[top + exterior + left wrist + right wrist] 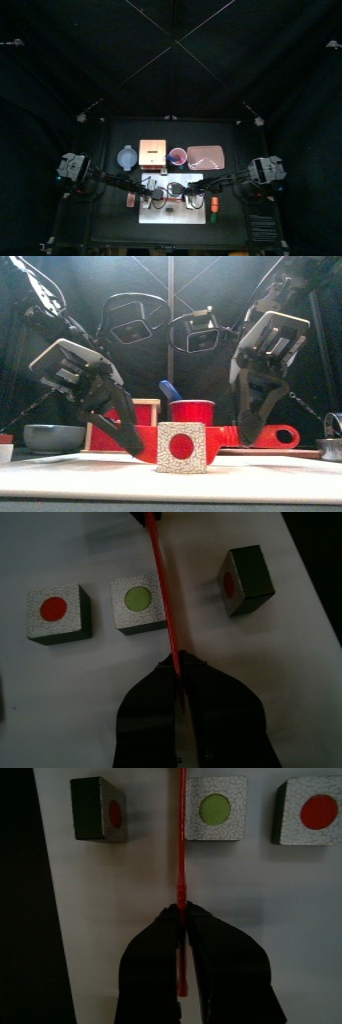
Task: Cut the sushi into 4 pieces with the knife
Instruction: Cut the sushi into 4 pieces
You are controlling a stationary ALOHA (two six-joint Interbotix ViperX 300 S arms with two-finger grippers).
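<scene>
- Left fingers [154, 697] and right fingers [158, 948] are both clenched on one thin red knife [162, 602].
- Ahead of the fingers, the knife runs between a green-centred sushi piece [138, 602], just beside it, and a dark sushi piece [247, 580].

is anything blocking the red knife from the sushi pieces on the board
Nothing visible. The red knife, in the right end effector, runs along the gap between the green-centred sushi piece and the dark piece, with only bare white board around it.
</scene>
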